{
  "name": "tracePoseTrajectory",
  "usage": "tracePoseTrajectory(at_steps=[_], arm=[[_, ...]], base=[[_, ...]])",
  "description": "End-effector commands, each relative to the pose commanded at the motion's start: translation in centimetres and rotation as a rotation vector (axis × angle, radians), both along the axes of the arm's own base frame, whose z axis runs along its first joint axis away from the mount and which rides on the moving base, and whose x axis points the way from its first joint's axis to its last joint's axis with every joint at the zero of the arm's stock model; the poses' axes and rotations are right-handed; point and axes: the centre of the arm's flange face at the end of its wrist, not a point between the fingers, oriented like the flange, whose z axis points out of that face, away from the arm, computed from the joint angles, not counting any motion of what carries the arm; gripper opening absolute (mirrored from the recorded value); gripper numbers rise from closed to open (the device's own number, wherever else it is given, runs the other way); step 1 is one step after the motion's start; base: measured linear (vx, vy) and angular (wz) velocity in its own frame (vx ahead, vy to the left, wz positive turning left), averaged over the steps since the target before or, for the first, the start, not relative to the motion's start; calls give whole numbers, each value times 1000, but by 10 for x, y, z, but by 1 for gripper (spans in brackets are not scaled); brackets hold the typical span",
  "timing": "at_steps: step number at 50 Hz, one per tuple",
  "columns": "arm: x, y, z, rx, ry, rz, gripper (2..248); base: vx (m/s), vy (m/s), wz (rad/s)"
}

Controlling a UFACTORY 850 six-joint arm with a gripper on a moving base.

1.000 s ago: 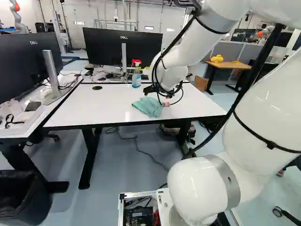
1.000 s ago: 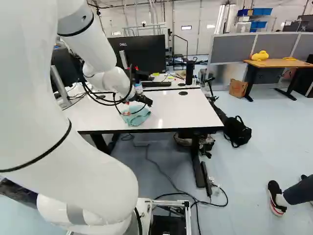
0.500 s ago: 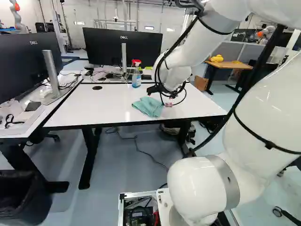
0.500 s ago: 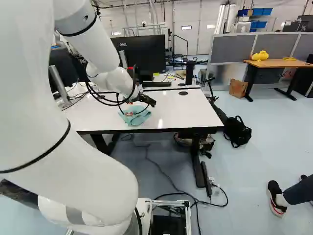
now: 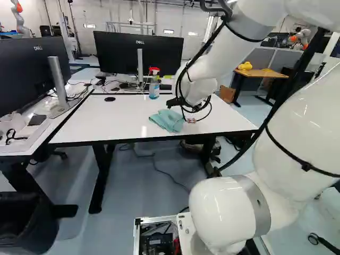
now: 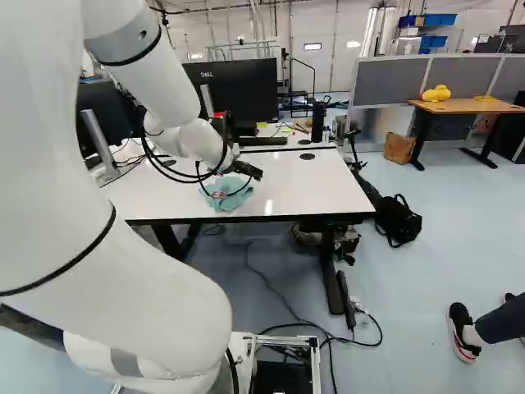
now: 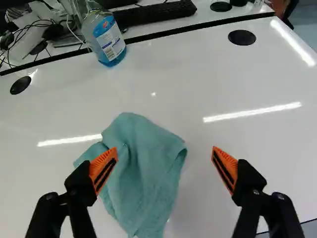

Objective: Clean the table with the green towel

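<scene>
A labelled spray bottle (image 7: 106,39) of blue liquid stands at the table's (image 5: 79,125) far side. Nearer, the gripper (image 5: 191,120), fingers spread wide, hangs over a green towel (image 7: 148,173).

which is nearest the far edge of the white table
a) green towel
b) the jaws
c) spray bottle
c: the spray bottle stands at the table's far edge, while the green towel lies well short of it, between the open jaws.

Soft matt cloth towel (image 7: 143,173) — glossy, smooth white tabletop (image 7: 198,89).
</scene>
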Motion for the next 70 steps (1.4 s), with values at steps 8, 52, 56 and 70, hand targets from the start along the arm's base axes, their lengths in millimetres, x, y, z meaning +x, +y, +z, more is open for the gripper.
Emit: tracePoseTrajectory(at_steps=[8, 52, 56, 70], arm=[[-7, -1, -5, -10, -24, 2, 247], [-68, -9, -45, -82, -226, 32, 247], [-75, -10, -49, -87, -246, 36, 247], [-95, -11, -59, -102, -306, 50, 247]], base=[[0, 0, 0], [0, 0, 0], [0, 0, 0], [0, 0, 0]])
